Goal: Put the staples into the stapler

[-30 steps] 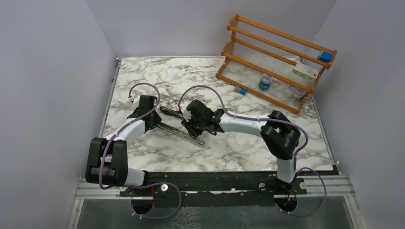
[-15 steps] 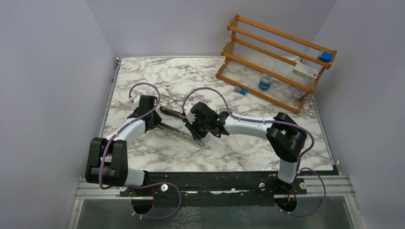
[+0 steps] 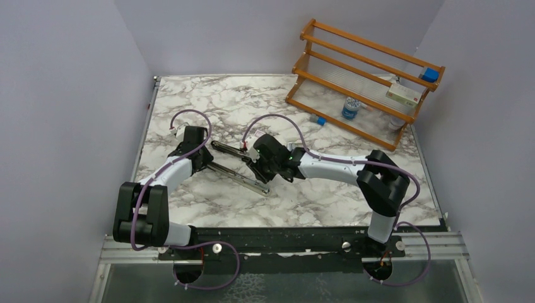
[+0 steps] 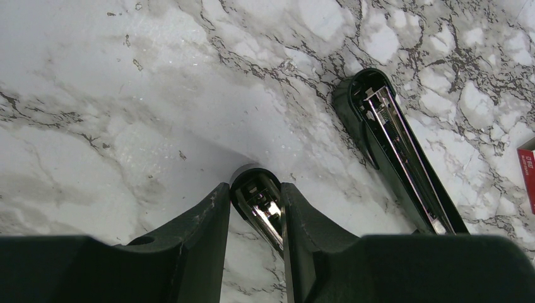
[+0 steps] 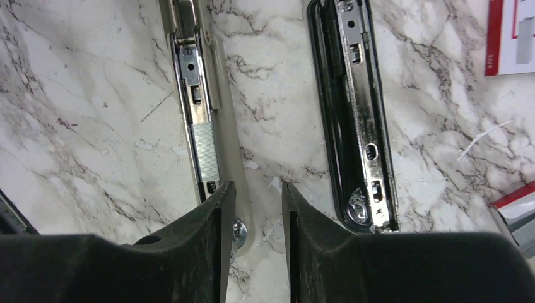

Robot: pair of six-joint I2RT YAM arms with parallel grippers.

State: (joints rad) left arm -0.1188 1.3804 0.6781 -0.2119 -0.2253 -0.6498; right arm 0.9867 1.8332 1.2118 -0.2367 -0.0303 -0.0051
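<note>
Two staplers lie side by side on the marble. In the left wrist view, my left gripper (image 4: pixel 255 189) is shut on one rounded black end of one stapler (image 4: pixel 258 199), and the other stapler (image 4: pixel 397 148) lies to the right. In the right wrist view, a silver-grey strip of staples (image 5: pixel 203 151) sits in the metal channel (image 5: pixel 189 69), with the other, black stapler beside it. My right gripper (image 5: pixel 257 189) hovers open just beside the channel's near end, holding nothing. The pink-red staples box (image 5: pixel 511 35) lies at the top right.
A wooden rack (image 3: pixel 366 69) stands at the back right with a small bottle (image 3: pixel 350 108) and a flat box (image 3: pixel 404 95) on it. Another red-edged piece (image 5: pixel 514 202) lies at the right of the right wrist view. Walls close in on three sides.
My right arm has drawn slightly to the right, away from the lower stapler. The left arm and the staplers have not moved.
</note>
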